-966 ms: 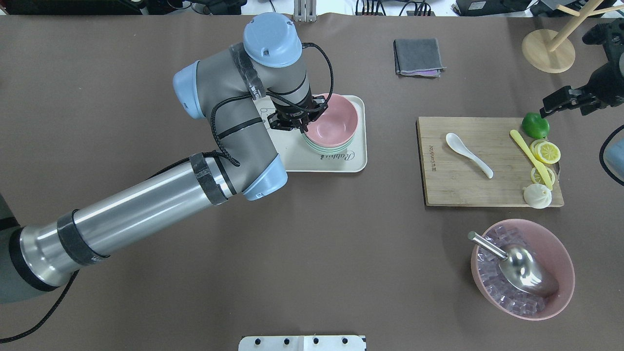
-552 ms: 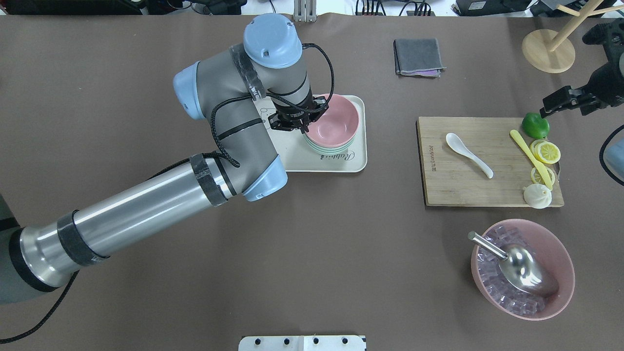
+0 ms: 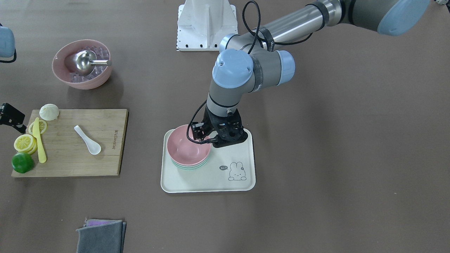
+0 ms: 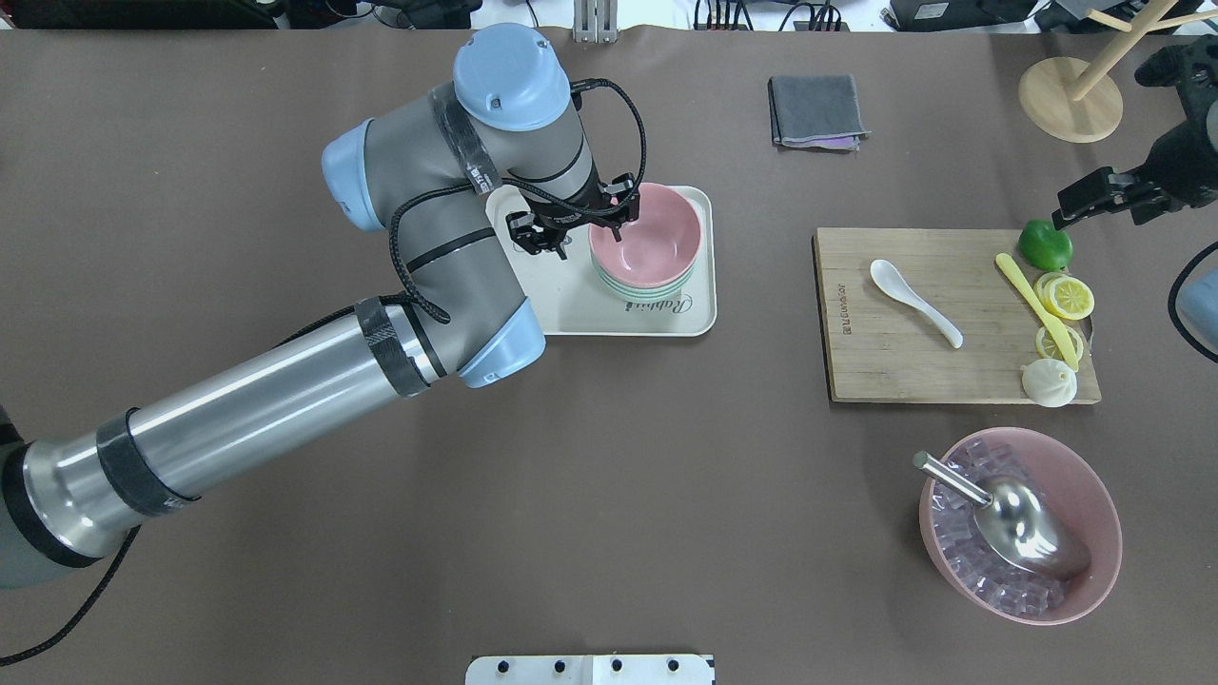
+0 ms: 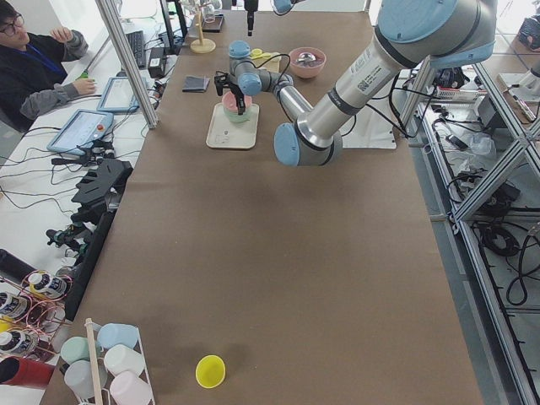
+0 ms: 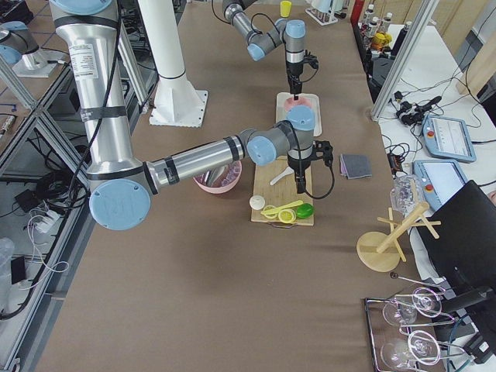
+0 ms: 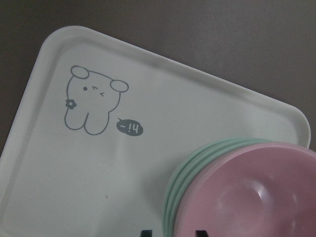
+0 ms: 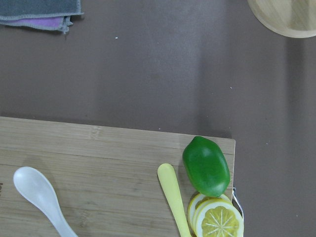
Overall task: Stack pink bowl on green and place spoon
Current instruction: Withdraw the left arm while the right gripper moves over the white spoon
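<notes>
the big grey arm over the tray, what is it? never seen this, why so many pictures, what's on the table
It is the robot's left arm, one of two, each ending in a two-finger gripper. The pictures show one moment: from above, from across the table, from each end, and from a camera on each wrist. The left gripper is open by the pink bowl, which sits nested on green bowls on a tray. It holds nothing. A white spoon lies on the cutting board with a lime and lemon slices.
</notes>
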`<state>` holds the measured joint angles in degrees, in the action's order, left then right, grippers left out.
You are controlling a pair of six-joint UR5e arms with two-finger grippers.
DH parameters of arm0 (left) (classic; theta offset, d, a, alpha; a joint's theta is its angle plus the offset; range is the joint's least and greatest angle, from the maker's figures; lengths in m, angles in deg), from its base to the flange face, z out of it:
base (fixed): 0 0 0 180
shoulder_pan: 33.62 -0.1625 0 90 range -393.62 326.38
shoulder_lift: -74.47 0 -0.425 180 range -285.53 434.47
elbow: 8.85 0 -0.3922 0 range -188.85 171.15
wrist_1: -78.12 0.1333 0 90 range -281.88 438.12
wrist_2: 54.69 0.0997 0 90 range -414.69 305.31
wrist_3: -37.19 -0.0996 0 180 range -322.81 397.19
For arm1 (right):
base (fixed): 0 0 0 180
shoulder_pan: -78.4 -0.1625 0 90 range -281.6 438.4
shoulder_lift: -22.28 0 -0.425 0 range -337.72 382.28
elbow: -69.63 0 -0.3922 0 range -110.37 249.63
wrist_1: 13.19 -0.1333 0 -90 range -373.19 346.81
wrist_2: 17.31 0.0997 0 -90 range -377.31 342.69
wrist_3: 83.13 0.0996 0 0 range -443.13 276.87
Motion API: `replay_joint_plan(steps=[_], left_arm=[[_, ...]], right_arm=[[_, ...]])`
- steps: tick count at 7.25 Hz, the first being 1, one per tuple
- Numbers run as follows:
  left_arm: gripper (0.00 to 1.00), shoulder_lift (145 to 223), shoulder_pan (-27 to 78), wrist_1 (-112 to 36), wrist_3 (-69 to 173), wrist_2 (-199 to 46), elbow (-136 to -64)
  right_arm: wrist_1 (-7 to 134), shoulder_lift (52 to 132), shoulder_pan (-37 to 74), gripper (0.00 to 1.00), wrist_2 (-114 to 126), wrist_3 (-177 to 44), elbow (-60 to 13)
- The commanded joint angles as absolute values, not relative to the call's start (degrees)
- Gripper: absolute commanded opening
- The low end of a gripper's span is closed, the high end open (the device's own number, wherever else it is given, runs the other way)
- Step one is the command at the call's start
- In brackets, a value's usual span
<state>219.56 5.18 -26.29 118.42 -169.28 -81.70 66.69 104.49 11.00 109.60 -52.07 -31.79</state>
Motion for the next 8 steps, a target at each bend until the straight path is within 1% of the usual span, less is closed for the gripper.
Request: replay_joint_plan(steps=[1,2,3,4,6,8], left_arm=[[0.99,212.0,10.9,-25.7,110.7,-178.3,-88.5],[0.99,204.6,15.9,-25.4,104.8,-184.1,-94.1],[0.99,197.8,21.1,-25.2,96.2,-188.2,-98.3],[0.99,192.5,27.0,-23.7,85.4,-191.5,-100.5],[0.99,179.9,38.3,-22.2,59.9,-195.8,-101.8],[0.99,171.9,47.0,-18.7,39.6,-196.4,-101.1]], right_arm=[[66.6,103.6,11.7,1.00,109.5,-52.2,-31.3],[66.6,102.2,12.6,1.00,108.6,-52.7,-31.1],[65.8,101.1,14.5,1.00,106.7,-53.2,-31.2],[61.7,101.4,17.9,1.00,102.7,-56.3,-30.9],[59.2,101.5,20.4,1.00,101.1,-63.0,-31.1],[59.3,102.1,22.8,1.00,101.3,-71.3,-31.1]])
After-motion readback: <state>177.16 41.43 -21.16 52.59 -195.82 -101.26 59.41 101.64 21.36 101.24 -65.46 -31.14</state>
